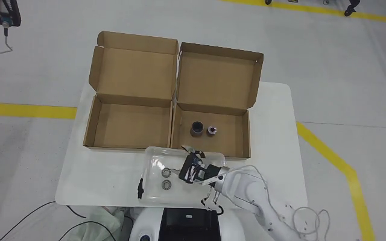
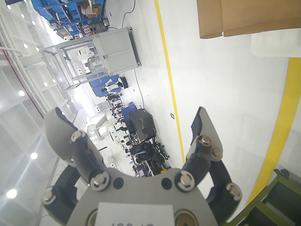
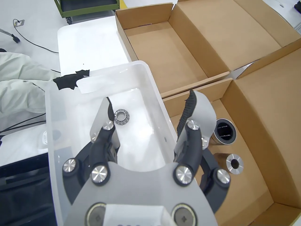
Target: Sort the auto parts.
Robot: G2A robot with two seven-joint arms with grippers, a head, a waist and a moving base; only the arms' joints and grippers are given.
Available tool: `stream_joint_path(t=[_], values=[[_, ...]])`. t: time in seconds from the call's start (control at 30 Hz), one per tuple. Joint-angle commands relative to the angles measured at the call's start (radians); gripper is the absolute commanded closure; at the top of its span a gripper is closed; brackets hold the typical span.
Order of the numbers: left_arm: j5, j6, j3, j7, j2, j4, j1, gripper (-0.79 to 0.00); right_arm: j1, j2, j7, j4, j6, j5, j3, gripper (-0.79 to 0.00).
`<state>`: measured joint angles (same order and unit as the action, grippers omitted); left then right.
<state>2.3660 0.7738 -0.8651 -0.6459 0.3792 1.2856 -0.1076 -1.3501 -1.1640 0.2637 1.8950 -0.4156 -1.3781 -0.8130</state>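
Gripper (R) [image 3: 150, 97] w/ jaws apart above bin [image 1: 181, 149]; bearing [image 1: 167, 173] at 9 o'clock: off-centre closing may flick it away.

Pale floor [image 1: 338, 66], yellow lines [image 1: 36, 111], green cart [image 3: 89, 8]

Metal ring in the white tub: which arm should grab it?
Probably the right. The right gripper hangs open above the tub, close to the ring. The left gripper faces the room instead.
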Motion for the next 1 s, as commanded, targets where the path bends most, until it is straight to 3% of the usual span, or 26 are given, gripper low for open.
stream_joint_path(t=[0.0, 0.53, 0.57, 0.73, 0.8, 0.97], values=[[0.0, 0.0, 0.0, 0.0, 0.0, 0.0, 0.0, -0.785, 0.0, 0.0, -0.001, -0.001, 0.0, 0.0, 0.0, -0.61], [0.0, 0.0, 0.0, 0.0, 0.0, 0.0, 0.0, -0.785, 0.0, 0.0, -0.001, -0.001, 0.0, 0.0, 0.0, -0.61], [0.0, 0.0, 0.0, 0.0, 0.0, 0.0, 0.0, -0.785, 0.0, 0.0, 0.0, -0.004, 0.003, -0.002, -0.001, -0.711], [0.0, 0.0, 0.0, 0.0, 0.0, 0.0, 0.0, -0.785, 0.022, -0.007, 0.02, -0.01, -0.049, -0.071, 0.054, -0.717], [0.0, 0.0, 0.0, 0.0, 0.0, 0.0, 0.0, -0.785, 0.041, -0.015, 0.037, -0.015, -0.072, -0.098, 0.094, -0.702], [0.0, 0.0, 0.0, 0.0, 0.0, 0.0, 0.0, -0.785, 0.077, -0.039, 0.072, -0.041, -0.078, -0.127, 0.177, -0.48]])
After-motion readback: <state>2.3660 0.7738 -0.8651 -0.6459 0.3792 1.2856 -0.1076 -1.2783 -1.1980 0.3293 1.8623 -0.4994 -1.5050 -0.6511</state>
